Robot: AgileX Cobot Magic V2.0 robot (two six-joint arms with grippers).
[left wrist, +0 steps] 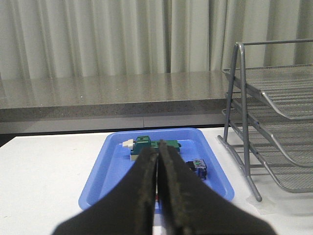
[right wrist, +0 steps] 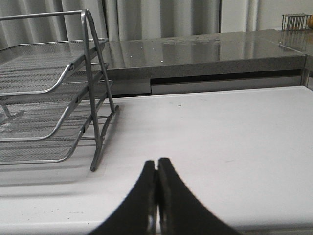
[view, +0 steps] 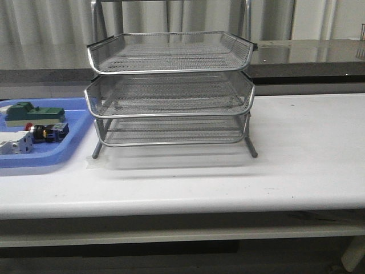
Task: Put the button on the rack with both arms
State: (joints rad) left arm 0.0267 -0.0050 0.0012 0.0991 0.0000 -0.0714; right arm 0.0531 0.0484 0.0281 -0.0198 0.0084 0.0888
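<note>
We judge nothing is done yet: the button [view: 44, 132] lies in the blue tray [view: 40, 158] left of the rack [view: 171, 91], whose tiers show nothing in them. Both the left claw [left wrist: 157, 191] and right claw [right wrist: 156, 196] are pressed together, holding nothing. Front view shows no arms; both it and the right wrist view show bare worktop [right wrist: 220, 132] beside the rack.

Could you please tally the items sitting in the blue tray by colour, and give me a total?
Green-and-beige block: 1
White blocks: 2
Red-capped button with black body: 1
Total: 4 items in the blue tray
</note>
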